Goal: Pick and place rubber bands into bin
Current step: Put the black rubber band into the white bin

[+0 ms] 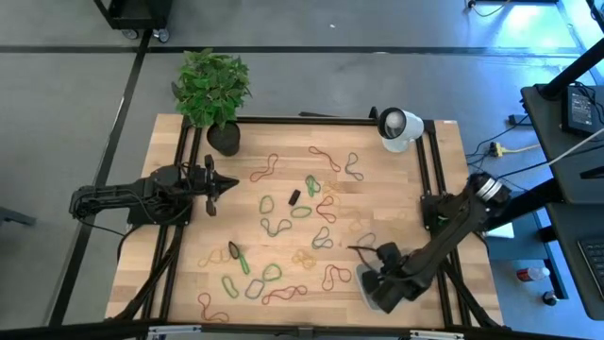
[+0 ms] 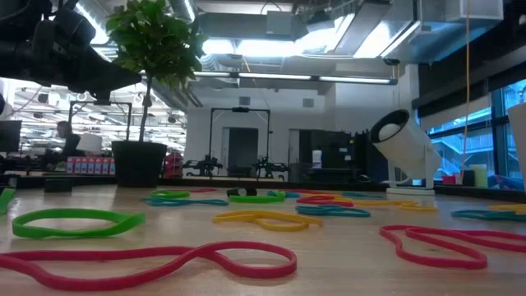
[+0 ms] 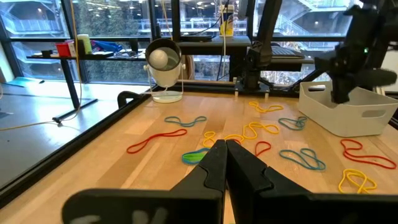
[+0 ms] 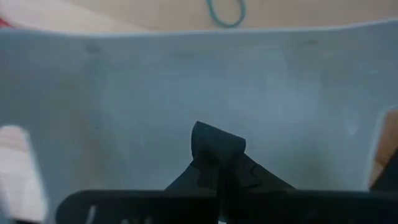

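While the right end effector [image 4: 217, 163] hangs inside the bin [image 4: 124, 112] at the surface's [image 1: 283, 198] near right corner, its fingers are pressed together, pinching nothing visible. Bin floor looks bare in the right wrist view. Left end effector [image 3: 225, 155] also pressed together, empty, poised at the surface's left edge near the plant pot [image 1: 224, 139]. Rubber bands [image 1: 300, 212] lie scattered across the middle of the surface, some right beside the bin.
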Controlling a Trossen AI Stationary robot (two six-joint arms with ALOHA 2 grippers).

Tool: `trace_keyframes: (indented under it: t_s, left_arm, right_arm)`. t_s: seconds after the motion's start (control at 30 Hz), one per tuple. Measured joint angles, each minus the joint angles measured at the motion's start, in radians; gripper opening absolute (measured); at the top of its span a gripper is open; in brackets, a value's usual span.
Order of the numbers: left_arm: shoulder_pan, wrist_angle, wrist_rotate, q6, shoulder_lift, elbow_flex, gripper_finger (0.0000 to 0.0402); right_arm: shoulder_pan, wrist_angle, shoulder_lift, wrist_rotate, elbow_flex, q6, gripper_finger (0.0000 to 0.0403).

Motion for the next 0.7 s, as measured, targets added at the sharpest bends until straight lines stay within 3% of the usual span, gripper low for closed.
trace_keyframes:
  t_s: [0.47,0.7]
  left_arm:
    - [0.000,0.000,0.000,0.000,0.000,0.000,0.0004]
    - [0.000,0.000,0.000,0.000,0.000,0.000,0.0004]
  right_arm:
    - [0.045,0.047,0.085,-0.019,-0.028,0.049,0.0000]
    - [0.046,0.171,0.079,-0.019,-0.105,0.045,0.0000]
